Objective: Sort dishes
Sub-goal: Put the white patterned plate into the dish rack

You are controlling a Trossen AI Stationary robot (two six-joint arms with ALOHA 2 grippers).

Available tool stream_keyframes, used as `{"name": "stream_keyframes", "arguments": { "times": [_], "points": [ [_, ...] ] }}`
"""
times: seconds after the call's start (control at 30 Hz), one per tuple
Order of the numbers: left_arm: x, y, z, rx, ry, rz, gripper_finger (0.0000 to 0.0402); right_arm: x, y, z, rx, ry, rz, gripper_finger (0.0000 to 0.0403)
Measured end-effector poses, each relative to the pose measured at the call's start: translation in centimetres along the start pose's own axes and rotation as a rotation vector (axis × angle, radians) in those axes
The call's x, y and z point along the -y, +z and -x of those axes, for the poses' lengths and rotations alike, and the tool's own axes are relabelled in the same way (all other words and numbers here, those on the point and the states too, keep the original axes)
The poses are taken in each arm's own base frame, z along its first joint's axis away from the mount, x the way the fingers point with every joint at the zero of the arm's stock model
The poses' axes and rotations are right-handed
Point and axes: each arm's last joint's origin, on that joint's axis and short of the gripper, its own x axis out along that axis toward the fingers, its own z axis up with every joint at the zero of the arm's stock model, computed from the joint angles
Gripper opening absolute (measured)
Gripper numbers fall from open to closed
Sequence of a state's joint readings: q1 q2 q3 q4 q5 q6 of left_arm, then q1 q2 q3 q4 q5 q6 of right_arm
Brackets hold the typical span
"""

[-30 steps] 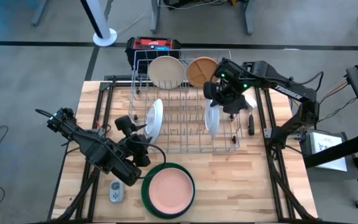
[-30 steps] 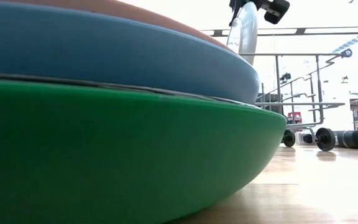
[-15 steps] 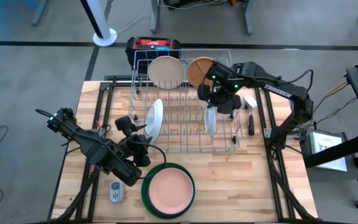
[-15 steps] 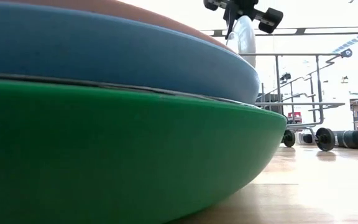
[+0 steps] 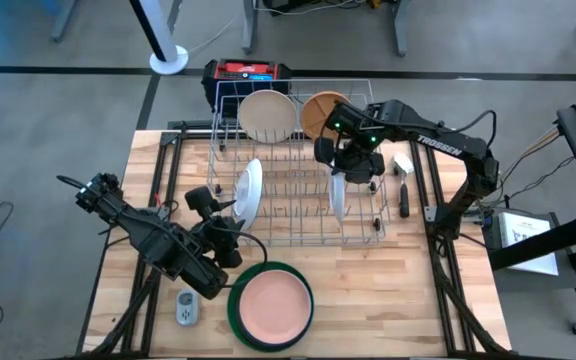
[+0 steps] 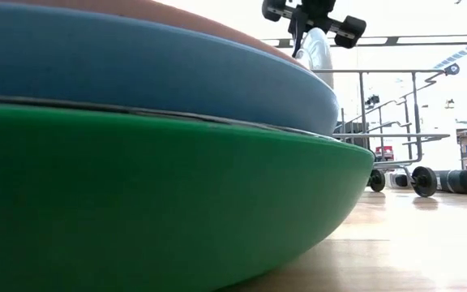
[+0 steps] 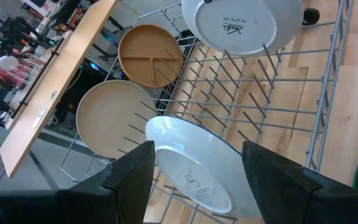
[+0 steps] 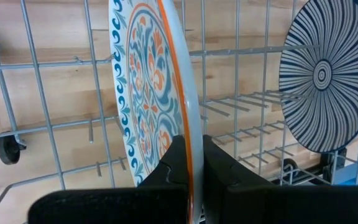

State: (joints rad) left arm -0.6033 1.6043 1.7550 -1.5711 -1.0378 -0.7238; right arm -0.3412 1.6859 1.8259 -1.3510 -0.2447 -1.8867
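**Patterned plate gripped on edge in rack**

Nearest, at the table's front edge: a stack of large green plate (image 5: pixel 236 318) under a blue plate (image 6: pixel 136 77), with a pink plate (image 5: pixel 271 305) on top. Just beside it, a small grey gadget (image 5: pixel 186 308) on the wooden table (image 5: pixel 408 290).

Further in, left gripper (image 5: pixel 230 213) at the near left corner of the silver wire rack (image 5: pixel 298 235), fingers (image 7: pixel 129 177) spread wide around the rim of a white plate (image 5: pixel 248 190) with a blue-white striped face (image 8: pixel 322 81), tilted among the tines; touching or not, cannot tell.

Deeper into the rack, right gripper (image 5: pixel 340 172) clamped shut on the top rim of a patterned plate (image 8: pixel 148 93), blue and orange scrolls on white, standing upright on edge between the wires, plain white underside (image 7: pixel 241 25) facing the left arm.

Farthest, at the rack's back: a cream plate (image 5: pixel 267 115) and a tan divided plate (image 5: pixel 318 112) standing side by side.

Beyond the table, a red and black box (image 5: pixel 246 72) on the floor.
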Motion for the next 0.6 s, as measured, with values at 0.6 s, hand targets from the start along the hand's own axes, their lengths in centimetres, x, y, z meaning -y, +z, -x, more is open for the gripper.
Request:
{"name": "stream_keyframes", "arguments": {
  "times": [0.6],
  "points": [
    [0.0,0.0,0.0,0.0,0.0,0.0,0.0231,-0.5,-0.3,-1.6,0.014,0.03,-0.009,0.0]
  ]
}}
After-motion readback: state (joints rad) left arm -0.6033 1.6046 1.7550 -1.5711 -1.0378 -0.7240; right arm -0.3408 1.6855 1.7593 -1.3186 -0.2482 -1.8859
